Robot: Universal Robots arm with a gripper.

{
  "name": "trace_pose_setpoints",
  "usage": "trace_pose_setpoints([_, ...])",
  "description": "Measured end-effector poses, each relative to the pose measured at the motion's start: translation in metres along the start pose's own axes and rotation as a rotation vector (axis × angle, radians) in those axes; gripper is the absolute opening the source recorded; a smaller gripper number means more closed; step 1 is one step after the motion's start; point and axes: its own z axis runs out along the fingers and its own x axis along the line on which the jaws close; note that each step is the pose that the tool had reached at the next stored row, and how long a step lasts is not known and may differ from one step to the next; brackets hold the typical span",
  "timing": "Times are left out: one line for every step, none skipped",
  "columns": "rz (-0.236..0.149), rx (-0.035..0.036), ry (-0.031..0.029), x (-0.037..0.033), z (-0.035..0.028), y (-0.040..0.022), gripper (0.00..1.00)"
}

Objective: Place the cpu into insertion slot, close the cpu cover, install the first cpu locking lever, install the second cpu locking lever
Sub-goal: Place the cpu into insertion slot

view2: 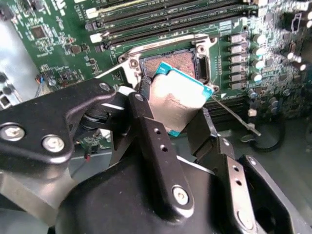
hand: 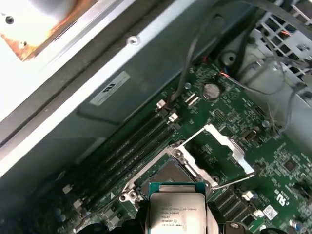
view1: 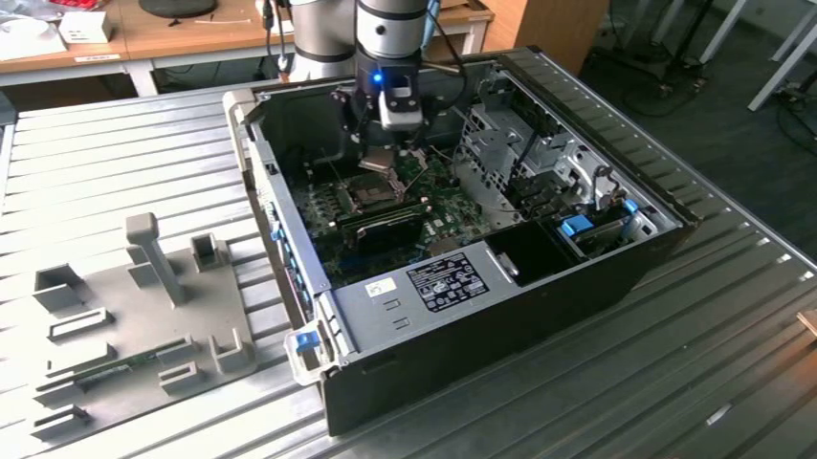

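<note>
**Exterior view.** Gripper [view1: 386, 145] is inside the open case [view1: 511, 325], over the green board [view1: 441, 215]. It carries the cpu [view1: 379, 162] just above the slot [view1: 371, 196].

**Second wrist view.** The claw is closed part-way on the cpu, with black fingers [view2: 146, 131] pinching two opposite edges. The chip is tilted and appears not seated.

**First wrist view.** The cover [hand: 234, 148] is swung up, and the slot is bare.

**Handling, judged.**
- Light, stiff, with a smooth metal top that may slip.
- Underside contacts and socket pins are fragile.
- Best held by the edges, as here.
</note>
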Motion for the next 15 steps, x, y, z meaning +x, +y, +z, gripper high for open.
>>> trace_pose_setpoints([0.013,-0.0001,-0.0007,0.0000,0.0001,0.0000,0.54])
trace_pose_setpoints([0.027,-0.0003,-0.0015,0.0000,0.0002,0.0000,0.54])
trace_pose_setpoints([0.041,-0.0005,-0.0023,0.0000,0.0003,0.0000,0.54])
trace_pose_setpoints([0.056,-0.0006,-0.0031,0.0000,0.0004,0.0000,0.54])
trace_pose_setpoints([0.070,-0.0008,-0.0039,0.0000,0.0005,0.0000,0.54])
trace_pose_setpoints([0.086,-0.0010,-0.0048,0.0000,0.0006,0.0000,0.54])
trace_pose_setpoints([0.101,-0.0011,-0.0056,0.0000,0.0007,0.0000,0.54])
trace_pose_setpoints([0.116,-0.0014,-0.0064,0.0000,0.0008,0.0000,0.54])
trace_pose_setpoints([0.130,-0.0015,-0.0072,0.0000,0.0009,-0.0001,0.54])
trace_pose_setpoints([0.145,-0.0017,-0.0081,0.0000,0.0010,-0.0001,0.54])
trace_pose_setpoints([0.159,-0.0018,-0.0089,0.0000,0.0011,-0.0001,0.54])
trace_pose_setpoints([0.172,-0.0020,-0.0096,0.0000,0.0012,-0.0001,0.54])
trace_pose_setpoints([0.186,-0.0021,-0.0104,0.0000,0.0014,-0.0001,0.54])
trace_pose_setpoints([0.199,-0.0022,-0.0111,0.0000,0.0014,-0.0001,0.54])
trace_pose_setpoints([0.212,-0.0023,-0.0118,0.0000,0.0016,-0.0001,0.54])
